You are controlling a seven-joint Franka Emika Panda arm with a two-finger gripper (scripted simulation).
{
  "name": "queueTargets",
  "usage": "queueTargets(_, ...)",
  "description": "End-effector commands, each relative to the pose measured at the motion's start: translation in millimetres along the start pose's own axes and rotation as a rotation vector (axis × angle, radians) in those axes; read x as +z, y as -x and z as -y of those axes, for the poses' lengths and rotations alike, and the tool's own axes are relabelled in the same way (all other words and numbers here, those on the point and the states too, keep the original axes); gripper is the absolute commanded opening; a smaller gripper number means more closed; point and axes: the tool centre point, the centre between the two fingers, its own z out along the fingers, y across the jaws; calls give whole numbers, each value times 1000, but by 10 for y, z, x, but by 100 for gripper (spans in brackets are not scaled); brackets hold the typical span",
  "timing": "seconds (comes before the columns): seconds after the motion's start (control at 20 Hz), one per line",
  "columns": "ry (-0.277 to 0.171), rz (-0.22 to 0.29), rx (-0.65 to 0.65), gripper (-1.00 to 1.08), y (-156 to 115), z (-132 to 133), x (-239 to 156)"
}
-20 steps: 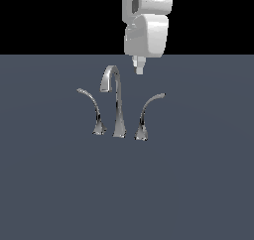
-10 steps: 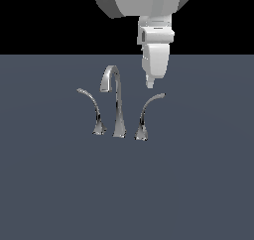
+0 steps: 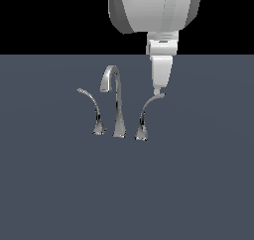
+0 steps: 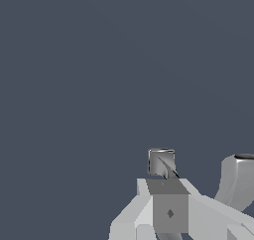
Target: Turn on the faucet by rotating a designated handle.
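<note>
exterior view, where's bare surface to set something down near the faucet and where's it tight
Bare surface spreads in front of the faucet, and off to either side, beyond the thin lever on the exterior view's left and past the handle on its right. It is crowded between the three chrome pieces, and at the handle's tip, where the gripper sits.

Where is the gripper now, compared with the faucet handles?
In the exterior view, the gripper is at the tip of the handle on that view's right, just right of the tall spout.

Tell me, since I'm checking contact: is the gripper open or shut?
Cannot tell. The gripper points down at the handle's tip; its fingers look together in the exterior view, but no gap is resolvable.
</note>
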Motion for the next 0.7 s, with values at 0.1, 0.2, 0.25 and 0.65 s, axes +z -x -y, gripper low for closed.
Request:
queueTargets(0.1, -1, 0, 22, -100, -36, 25, 31)
queueTargets(0.2, -1, 0, 22, -100, -36, 25, 31)
queueTargets(0.25, -1, 0, 22, -100, -36, 25, 31)
queueTargets(0.65, -1, 0, 21, -100, -116, -189, 31)
